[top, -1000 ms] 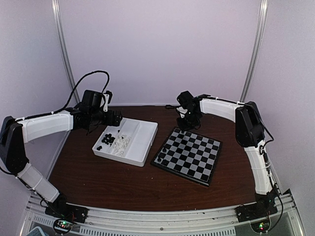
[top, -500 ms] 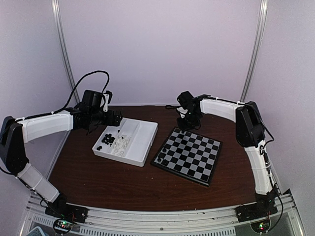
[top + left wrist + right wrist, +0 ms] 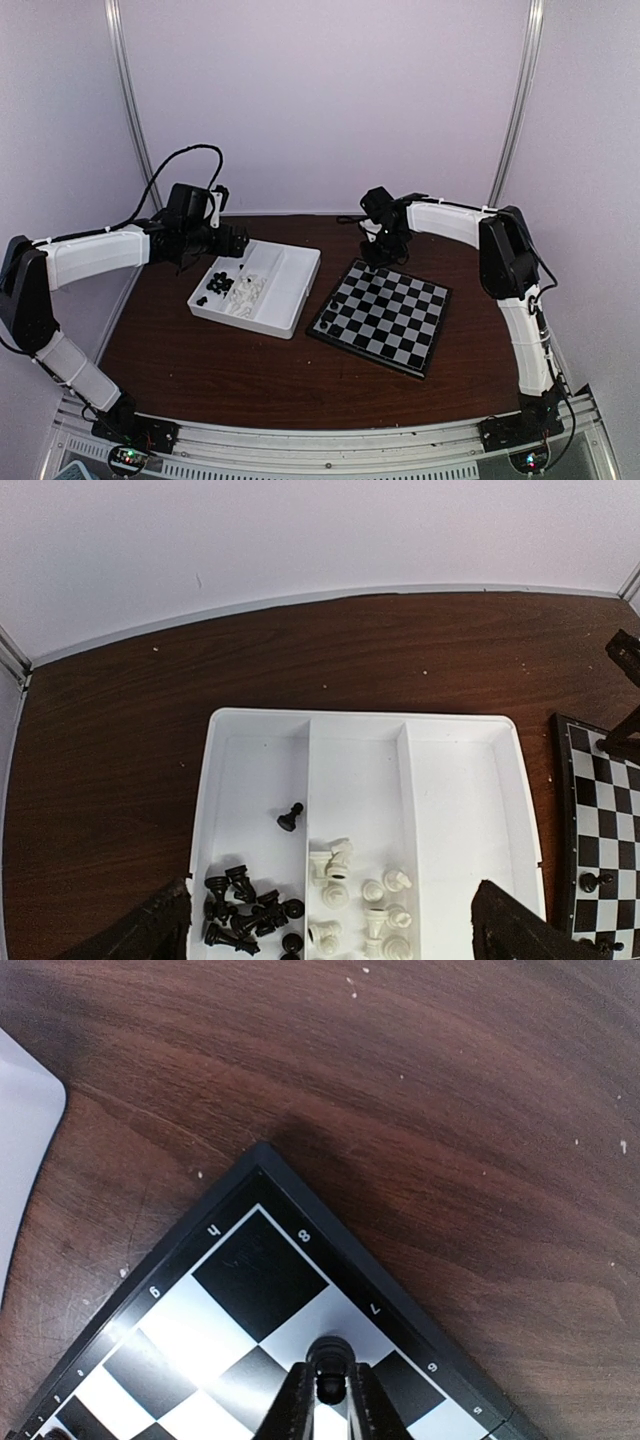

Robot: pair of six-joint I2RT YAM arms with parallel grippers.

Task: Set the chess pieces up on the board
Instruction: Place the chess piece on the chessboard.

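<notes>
At the board (image 3: 255,1275) corner, right gripper (image 3: 330,1378) pinches a black piece (image 3: 329,1352) (near rim).

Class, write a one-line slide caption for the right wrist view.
Right claw grips a black chess piece at the board's corner.

I get soft, even overhead light. The top view is coarse and a bit dim: walls (image 3: 320,100) tinted lilac, chess pieces (image 3: 222,282) mere specks. On the left wrist camera the white tray (image 3: 455,800) glares, the table (image 3: 120,740) edge bows, and the left gripper (image 3: 335,925) shows wide-set fingers (image 3: 150,930) as dark blurs. On the right wrist camera the wood grain is crisp and a soft shadow (image 3: 330,1130) lies past the board (image 3: 260,1270). The black piece (image 3: 330,1355) pinched in the right gripper (image 3: 331,1385) is out of focus.
</notes>
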